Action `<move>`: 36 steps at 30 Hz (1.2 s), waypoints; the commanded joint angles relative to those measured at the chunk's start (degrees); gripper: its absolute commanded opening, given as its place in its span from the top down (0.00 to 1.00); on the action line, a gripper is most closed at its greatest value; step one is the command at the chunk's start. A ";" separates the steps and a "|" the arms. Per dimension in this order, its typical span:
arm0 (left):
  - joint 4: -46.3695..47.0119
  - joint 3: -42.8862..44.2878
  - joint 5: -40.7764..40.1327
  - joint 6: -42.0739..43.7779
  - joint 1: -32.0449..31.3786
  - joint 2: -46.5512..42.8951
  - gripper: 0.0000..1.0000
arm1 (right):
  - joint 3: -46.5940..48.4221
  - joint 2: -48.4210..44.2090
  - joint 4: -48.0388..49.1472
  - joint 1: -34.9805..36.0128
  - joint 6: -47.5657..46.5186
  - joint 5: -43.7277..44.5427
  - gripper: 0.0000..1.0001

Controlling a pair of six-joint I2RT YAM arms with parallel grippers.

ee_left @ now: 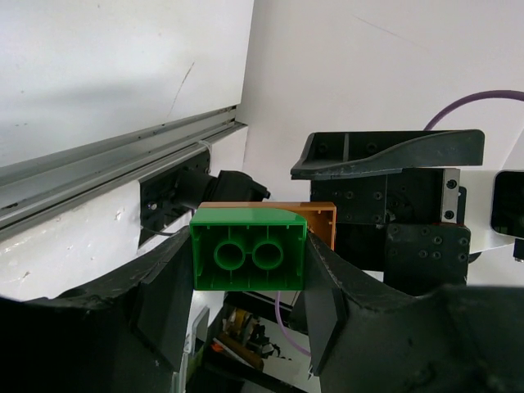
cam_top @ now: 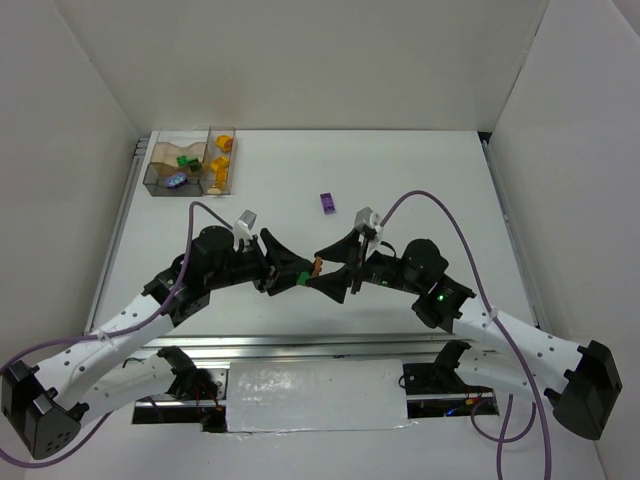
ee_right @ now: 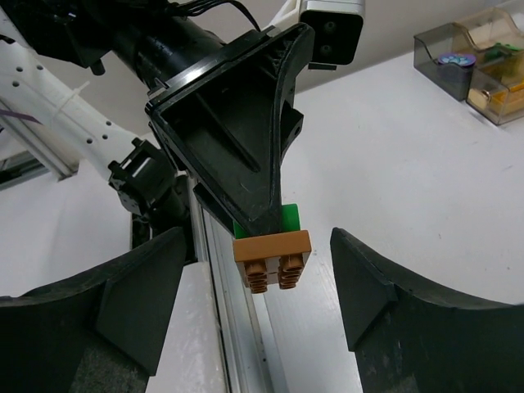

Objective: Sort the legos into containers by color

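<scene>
Above the counter [cam_top: 430, 180], near its middle, the left fingers [ee_left: 168, 299] are clamped on a green brick [ee_left: 250, 250] that has a brown brick [ee_right: 273, 258] stuck to its far face. The right fingers [ee_right: 135, 299] stand wide apart on either side of the brown brick, touching nothing. A purple brick [cam_top: 327, 203] lies beyond, and the containers [cam_top: 157, 186] sit far left.

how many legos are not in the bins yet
3: a purple lego loose on the table, plus a green lego joined to a brown lego, the green one gripped in the left claw. Others may be hidden.
</scene>
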 commanded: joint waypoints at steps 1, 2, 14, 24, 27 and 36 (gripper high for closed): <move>4.21 2.61 0.75 -1.04 -0.53 0.26 1.00 | 1.91 0.32 4.95 0.39 0.12 -0.34 0.23; 4.56 2.61 1.18 -1.13 -0.62 0.35 1.00 | 1.73 0.41 5.31 0.48 0.30 -0.69 0.23; 6.23 3.40 2.68 -0.95 -0.62 0.26 1.00 | -0.64 0.41 5.40 0.39 -1.28 -1.05 0.35; 7.46 4.80 4.70 0.02 -0.53 1.67 1.00 | -1.52 1.55 6.19 0.48 -1.28 -1.49 0.38; 7.55 5.07 4.62 0.54 -0.53 1.67 1.00 | -1.96 1.38 6.71 0.39 -1.10 -1.93 0.47; 10.01 4.37 6.99 1.60 -0.62 2.81 1.00 | -2.31 -1.78 4.88 -1.01 -1.28 -5.70 0.83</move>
